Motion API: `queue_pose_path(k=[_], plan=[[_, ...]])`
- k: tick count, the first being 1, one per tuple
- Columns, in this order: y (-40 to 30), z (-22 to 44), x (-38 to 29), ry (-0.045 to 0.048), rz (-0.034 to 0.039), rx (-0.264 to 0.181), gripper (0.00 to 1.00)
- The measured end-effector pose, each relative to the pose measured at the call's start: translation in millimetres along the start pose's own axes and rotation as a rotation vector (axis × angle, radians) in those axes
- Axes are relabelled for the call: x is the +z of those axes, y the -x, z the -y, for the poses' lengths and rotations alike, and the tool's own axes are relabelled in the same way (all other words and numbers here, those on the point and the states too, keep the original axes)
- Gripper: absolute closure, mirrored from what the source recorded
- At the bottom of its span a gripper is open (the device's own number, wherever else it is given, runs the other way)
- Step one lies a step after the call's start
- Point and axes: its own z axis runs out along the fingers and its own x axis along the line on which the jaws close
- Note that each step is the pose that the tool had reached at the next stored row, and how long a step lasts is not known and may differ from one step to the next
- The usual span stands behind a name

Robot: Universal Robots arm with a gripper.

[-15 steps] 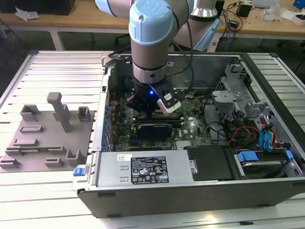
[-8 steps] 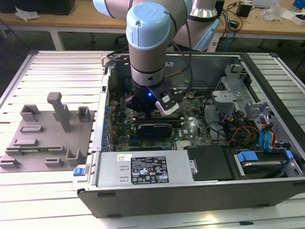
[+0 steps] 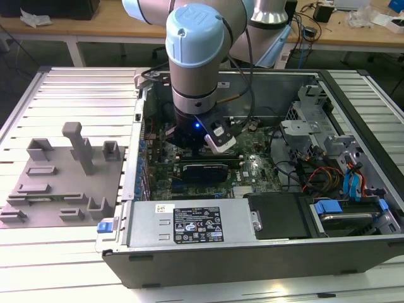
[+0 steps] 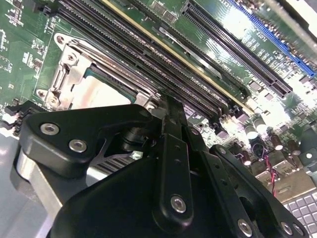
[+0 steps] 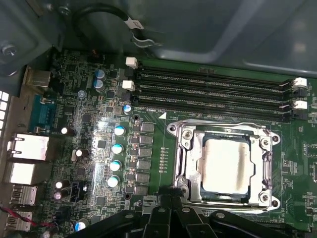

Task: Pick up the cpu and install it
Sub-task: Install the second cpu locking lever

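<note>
The cpu (image 5: 225,166), a flat square chip with a silvery-white top, lies inside the metal socket frame (image 5: 185,148) on the green motherboard. The second wrist view also catches the cpu (image 4: 101,91) within the socket frame (image 4: 69,69). My gripper (image 5: 167,192) hovers just off one edge of the socket, its black fingers shut together with nothing between them. In the second wrist view the gripper (image 4: 168,106) tapers to a point beside the socket's corner. The arm (image 3: 196,76) reaches down into the open computer case (image 3: 252,252).
Long black memory slots (image 5: 213,87) run beside the socket. Capacitors (image 5: 116,148) and rear ports (image 5: 25,148) stand on the board's other side. A power supply (image 3: 189,221), cables (image 3: 315,177) and drive cages fill the case. A grey fixture plate (image 3: 57,183) lies at the exterior view's left.
</note>
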Motion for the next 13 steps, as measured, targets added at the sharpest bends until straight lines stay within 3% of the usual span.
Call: queue_pose_path(k=[13], plan=[[-2.4,-0.4,-0.7,-0.0033,-0.0002,0.000,0.89]])
